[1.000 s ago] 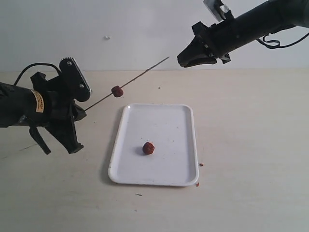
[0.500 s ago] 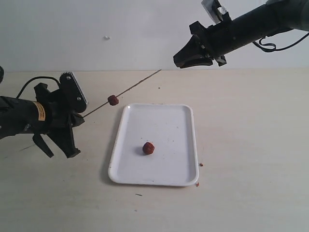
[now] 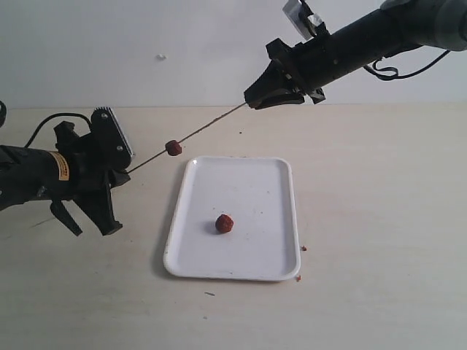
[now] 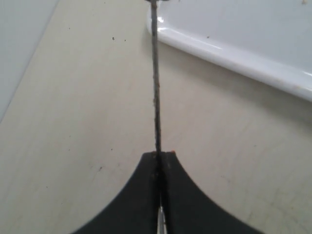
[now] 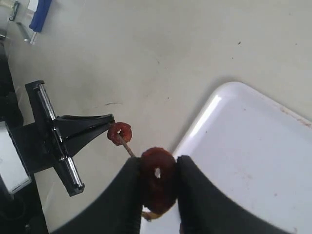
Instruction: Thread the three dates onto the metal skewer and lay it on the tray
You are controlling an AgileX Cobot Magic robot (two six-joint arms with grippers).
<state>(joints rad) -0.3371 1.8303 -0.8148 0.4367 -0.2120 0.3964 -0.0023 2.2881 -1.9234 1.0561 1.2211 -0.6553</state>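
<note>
Left tool (image 4: 159,156) tight on the skewer (image 3: 206,127); right tool (image 3: 251,100), tight on a date (image 5: 157,181), at its raised tip.

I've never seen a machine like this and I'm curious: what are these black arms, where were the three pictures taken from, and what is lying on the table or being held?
It is a robot with two black arms, each ending in a two-fingered gripper. The wide picture comes from a camera standing apart. The other two come from cameras on the arms' wrists, looking along the fingers. On the pale table lies a white tray with one date on it. The left gripper is shut on one end of a thin metal skewer, which already carries another date. The right gripper pinches a third date right at the skewer's free end.
</note>
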